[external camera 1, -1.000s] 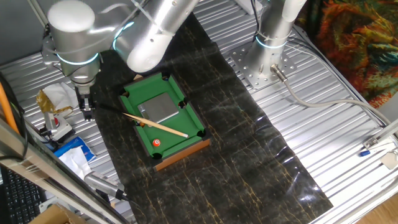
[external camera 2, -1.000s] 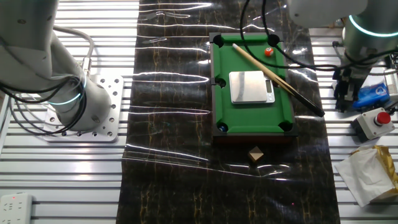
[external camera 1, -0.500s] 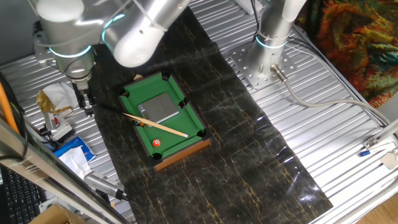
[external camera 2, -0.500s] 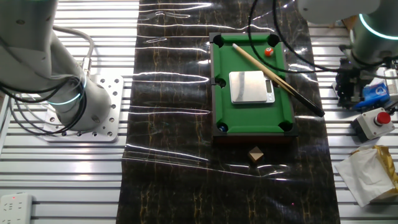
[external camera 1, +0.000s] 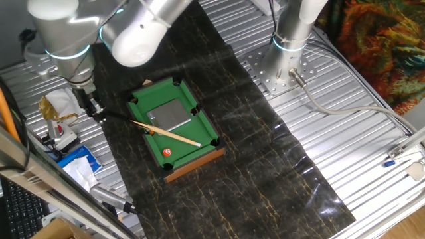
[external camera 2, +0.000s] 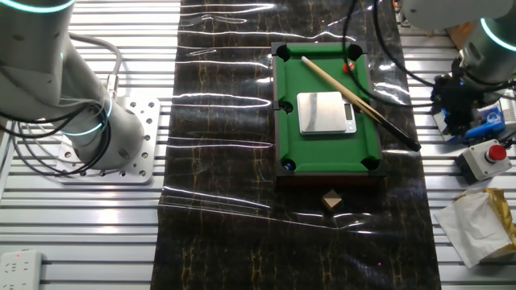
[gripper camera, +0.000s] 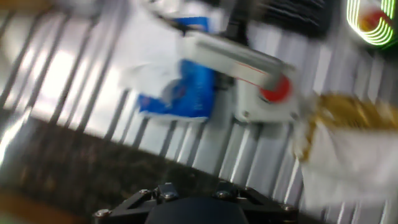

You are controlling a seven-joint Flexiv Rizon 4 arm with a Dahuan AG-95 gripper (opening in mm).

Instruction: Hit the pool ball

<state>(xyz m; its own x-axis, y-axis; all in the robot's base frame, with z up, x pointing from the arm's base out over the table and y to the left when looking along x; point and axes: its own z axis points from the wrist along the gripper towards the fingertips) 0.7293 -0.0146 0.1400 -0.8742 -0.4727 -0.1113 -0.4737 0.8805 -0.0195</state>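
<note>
While motion blur smears the hand view, the two fixed views stay sharp, so the list below rests mainly on them.

Arms: two silver arms show; one reaches over the table's edge, and a second arm (external camera 2: pixel 48 89) stands bolted to a plate.
Mat: one dark marbled mat (external camera 1: pixel 265 153) runs across the ribbed metal table (external camera 1: pixel 372 139).
Pool table: one small green pool table (external camera 1: pixel 174 126) sits on the mat, with six black corner and side pockets.
Scale: one small grey digital scale (external camera 2: pixel 326 112) lies on the middle of the green felt.
Cue: one wooden cue (external camera 2: pixel 355 95) lies slanted across the felt, its dark butt reaching over the rail onto the mat.
Gripper: one gripper (external camera 1: pixel 93 109) hangs just beside the cue's dark end, off the pool table; whether its jaws are parted or closed I cannot tell, and nothing shows in its hold.
Ball: one pool ball (external camera 1: pixel 167 152), orange-red with a white spot, rests on the felt near one end rail, close to a corner pocket and well apart from the gripper.
Block: one small brown block (external camera 2: pixel 330 200) sits on the mat just outside the other end rail.
Clutter: one red button box (gripper camera: pixel 273 93), one blue packet (gripper camera: pixel 180 90) and one crumpled paper (external camera 2: pixel 476 225) lie by the gripper.
</note>
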